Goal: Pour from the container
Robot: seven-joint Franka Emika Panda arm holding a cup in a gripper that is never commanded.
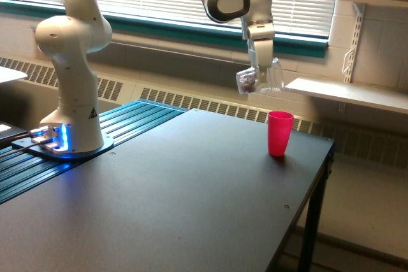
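Fingers [262, 76] on the white robot arm [71, 62] pinch the clear cup [260, 80], and we see it tipped on its side, up in the air. Small dark red-brown bits sit inside it, near the end facing the exterior view's left. We see the pink cup [280, 133] standing upright on the black tabletop [172, 202], below the clear cup and a little toward the exterior view's right. The two cups do not touch.

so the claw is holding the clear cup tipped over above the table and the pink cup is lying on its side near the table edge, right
Not quite: the pink cup stands upright, as the exterior view shows. The rest holds: the claw grips the clear cup, tipped, above the table, and the pink cup is near the edge.
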